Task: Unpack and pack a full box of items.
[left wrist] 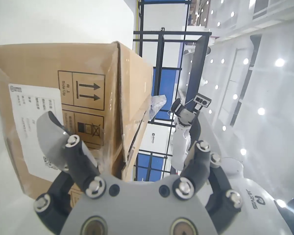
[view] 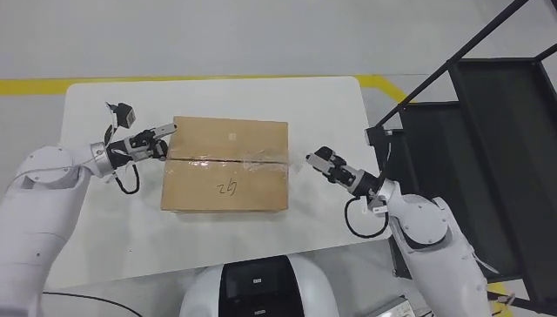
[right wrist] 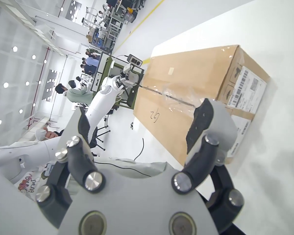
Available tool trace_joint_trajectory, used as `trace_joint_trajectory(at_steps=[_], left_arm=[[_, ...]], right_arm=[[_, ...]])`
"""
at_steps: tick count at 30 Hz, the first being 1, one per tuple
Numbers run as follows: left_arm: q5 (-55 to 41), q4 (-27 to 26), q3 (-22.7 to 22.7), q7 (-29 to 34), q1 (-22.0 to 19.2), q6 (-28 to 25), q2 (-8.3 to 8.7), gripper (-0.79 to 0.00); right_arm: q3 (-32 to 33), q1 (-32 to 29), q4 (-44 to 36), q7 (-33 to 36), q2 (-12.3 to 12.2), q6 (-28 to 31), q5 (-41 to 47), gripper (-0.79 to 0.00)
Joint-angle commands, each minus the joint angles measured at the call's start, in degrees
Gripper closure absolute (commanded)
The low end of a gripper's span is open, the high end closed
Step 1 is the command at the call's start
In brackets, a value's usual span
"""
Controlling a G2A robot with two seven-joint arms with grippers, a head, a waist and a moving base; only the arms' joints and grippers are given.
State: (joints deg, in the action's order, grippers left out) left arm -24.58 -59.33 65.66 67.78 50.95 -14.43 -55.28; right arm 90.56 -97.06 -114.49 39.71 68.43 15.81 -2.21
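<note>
Cardboard box (view: 226,165) sits shut mid-table (view: 331,108), with crinkled clear tape (view: 261,156) on its top seam. I see my left gripper (view: 167,134) spread against its left end and my right gripper (view: 315,159) spread just off its right end.

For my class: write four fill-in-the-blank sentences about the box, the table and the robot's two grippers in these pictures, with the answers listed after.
1. The cardboard box stands on a ____ table.
2. Clear ____ runs along the seam on the box's top.
3. The box lies ____ the left gripper and the right gripper.
4. Both grippers are ____.
Missing words: white; tape; between; open.
</note>
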Motion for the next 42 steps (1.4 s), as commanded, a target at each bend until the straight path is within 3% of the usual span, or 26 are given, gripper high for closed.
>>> trace_joint_trajectory(at_steps=[1,12,19,28,33,37,42], left_arm=[[0.07,1.23,-2.18,1.12,-1.97,-0.12,-0.74,-0.785],[1.19,7.22,-15.41,6.67,-12.45,-0.91,-6.51,-0.785],[-1.67,12.65,-17.27,8.45,-15.18,-4.55,-8.47,-0.785],[-6.11,17.61,-10.84,13.00,-13.67,-9.07,-6.16,-0.785],[-8.19,14.01,-5.52,12.90,-9.73,-9.18,-3.52,-0.785],[-9.90,10.76,-0.86,12.75,-6.07,-9.32,-1.46,-0.785],[-10.53,7.11,2.88,12.68,-2.48,-9.39,0.15,-0.785]], right_arm=[[2.39,-1.16,-0.41,0.05,-0.22,-0.15,0.63,-0.785],[8.03,-5.24,0.14,1.24,-0.94,-1.67,4.93,-0.785],[6.09,-4.26,1.37,1.83,-1.04,-1.28,6.66,-0.785],[6.09,-4.26,1.37,1.83,-1.04,-1.28,6.66,-0.785],[5.30,-4.30,1.43,1.77,-0.93,-1.61,9.19,-0.785],[3.48,-4.26,0.67,8.49,-1.15,-1.40,15.81,-0.785],[-0.90,-2.44,3.13,11.42,-1.26,-6.17,16.86,-0.785]])
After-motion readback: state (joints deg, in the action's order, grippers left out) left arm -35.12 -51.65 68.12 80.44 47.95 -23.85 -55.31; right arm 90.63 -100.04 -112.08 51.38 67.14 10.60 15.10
